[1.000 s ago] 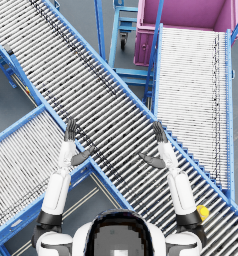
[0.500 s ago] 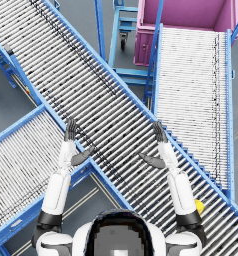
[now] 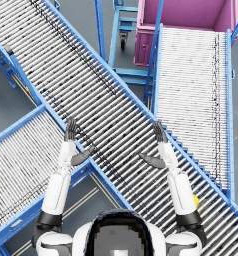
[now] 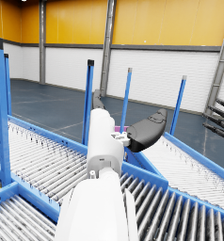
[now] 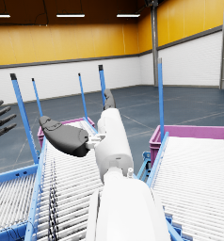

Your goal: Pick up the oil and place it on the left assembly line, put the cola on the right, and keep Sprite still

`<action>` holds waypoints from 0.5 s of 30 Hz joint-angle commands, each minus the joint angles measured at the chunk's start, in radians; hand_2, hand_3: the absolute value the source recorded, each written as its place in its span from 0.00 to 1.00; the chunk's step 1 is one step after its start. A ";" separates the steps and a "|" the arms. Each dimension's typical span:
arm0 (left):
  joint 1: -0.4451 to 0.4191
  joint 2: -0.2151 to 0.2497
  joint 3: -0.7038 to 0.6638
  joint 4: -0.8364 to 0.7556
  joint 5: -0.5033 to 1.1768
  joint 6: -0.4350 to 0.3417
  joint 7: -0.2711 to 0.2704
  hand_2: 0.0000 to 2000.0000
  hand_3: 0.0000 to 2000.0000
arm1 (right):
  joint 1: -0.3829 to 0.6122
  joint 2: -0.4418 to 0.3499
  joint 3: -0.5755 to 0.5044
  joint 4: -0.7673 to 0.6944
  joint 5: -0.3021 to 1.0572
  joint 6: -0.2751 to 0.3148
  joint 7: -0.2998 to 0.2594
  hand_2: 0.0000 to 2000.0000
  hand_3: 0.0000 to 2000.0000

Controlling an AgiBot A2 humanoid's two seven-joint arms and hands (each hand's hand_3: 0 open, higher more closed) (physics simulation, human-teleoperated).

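Observation:
No oil, cola or Sprite bottle shows plainly in any view. A small yellow object [image 3: 195,200] peeks out beside my right forearm on the central roller conveyor [image 3: 98,102]; what it is I cannot tell. My left hand [image 3: 71,146] hovers open over the conveyor's left rail, fingers spread, thumb pointing inward. My right hand [image 3: 158,148] mirrors it over the belt, also open and holding nothing. The left wrist view shows the left hand [image 4: 143,132] empty, and the right wrist view shows the right hand [image 5: 78,134] empty.
A left roller conveyor [image 3: 18,165] branches off at lower left, and a right roller conveyor [image 3: 191,90] runs up to a pink bin [image 3: 187,20]. Blue frame rails and upright posts [image 4: 88,101] border the belts. Grey floor lies between them.
The yellow object has crept up the belt alongside my right forearm. Both hands stay where they were, still open.

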 commanded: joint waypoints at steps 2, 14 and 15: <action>0.000 0.000 0.000 0.000 0.000 0.000 0.000 0.00 0.00 | 0.000 0.000 0.000 0.000 0.000 0.000 0.000 0.00 0.00; 0.000 0.000 0.000 0.000 0.000 0.000 0.000 0.00 0.00 | 0.000 0.000 0.000 0.000 0.000 0.000 0.000 0.00 0.00; 0.000 0.000 0.000 0.000 0.000 0.000 0.000 0.00 0.00 | 0.000 0.000 0.000 0.000 0.000 0.000 0.000 0.00 0.00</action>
